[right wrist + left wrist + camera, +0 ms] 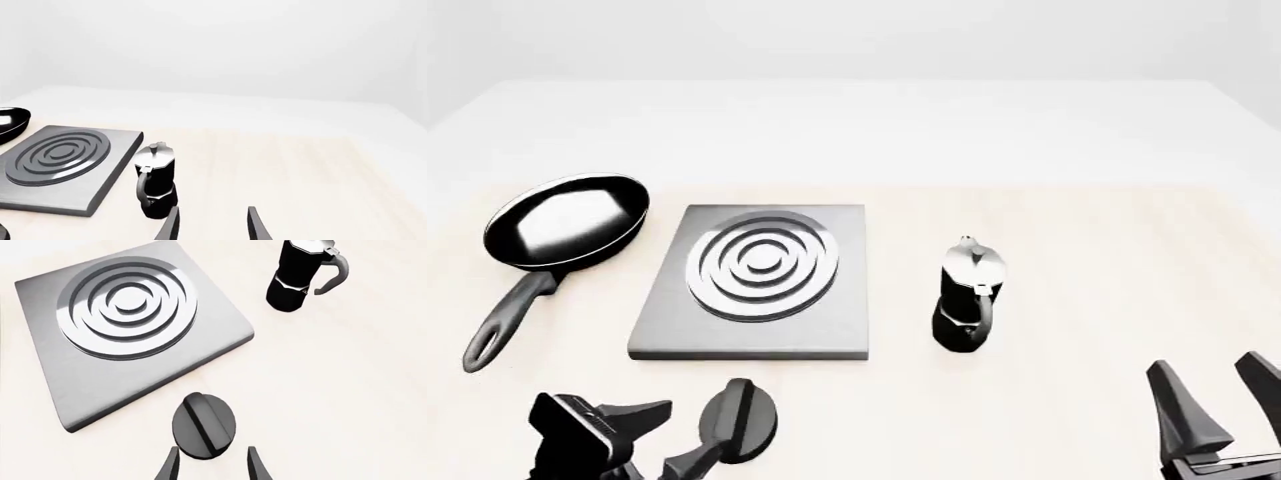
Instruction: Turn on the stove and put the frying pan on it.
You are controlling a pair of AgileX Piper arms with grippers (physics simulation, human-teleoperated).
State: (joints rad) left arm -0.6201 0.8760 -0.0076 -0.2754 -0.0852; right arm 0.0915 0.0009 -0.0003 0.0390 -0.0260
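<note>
The left gripper (212, 465), fingers spread, sits just short of the knob (203, 425), its ridge pointing roughly along the fingers.

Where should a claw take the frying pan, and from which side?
By the long handle, from above near its middle. It sticks out from the frying pan toward the arms' side, lying clear of the stove, so the left claw seems better placed.

Right wrist view: frying pan (12, 122) (mostly cropped)
</note>
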